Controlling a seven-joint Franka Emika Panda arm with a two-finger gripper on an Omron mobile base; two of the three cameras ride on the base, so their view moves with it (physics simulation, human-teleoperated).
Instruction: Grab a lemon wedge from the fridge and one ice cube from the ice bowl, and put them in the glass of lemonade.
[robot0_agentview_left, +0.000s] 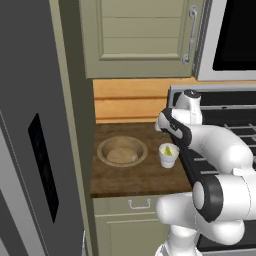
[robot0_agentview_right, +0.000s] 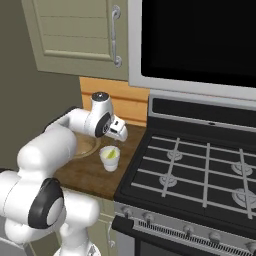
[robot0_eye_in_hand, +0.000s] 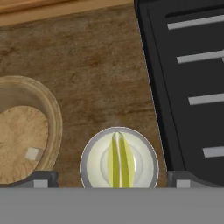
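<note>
Now the gripper (robot0_eye_in_hand: 113, 177) hangs just above the glass of lemonade (robot0_eye_in_hand: 119, 158) with its two dark fingertips (robot0_eye_in_hand: 41, 178) spread far apart, one at each side of the cup. They hold nothing. In the hand view the cup sits between them, at about six o'clock in the picture.

The lemon wedge (robot0_eye_in_hand: 118, 159) is already in the glass. It is a thin yellow-green slice standing on its edge in the pale drink, nearly as long as the cup's round white mouth is wide. So the lemon part looks done, and the ice part is next.

The ice bowl (robot0_eye_in_hand: 53, 114) is at about nine o'clock from the cup, just beside it on the brown wooden counter (robot0_eye_in_hand: 92, 74). It is wide, shallow and tan. One small pale ice cube (robot0_eye_in_hand: 33, 153) lies near its near wall.

To do the next step well, the arm should go straight up first, so the fingers do not bump the cup and spill it. Then it should slide over the bowl, come down with the cube in the middle of the open fingers, and squeeze softly. The cube is small and may slip away.

The black stove (robot0_eye_in_hand: 183, 78) lies at three o'clock from the cup.
</note>
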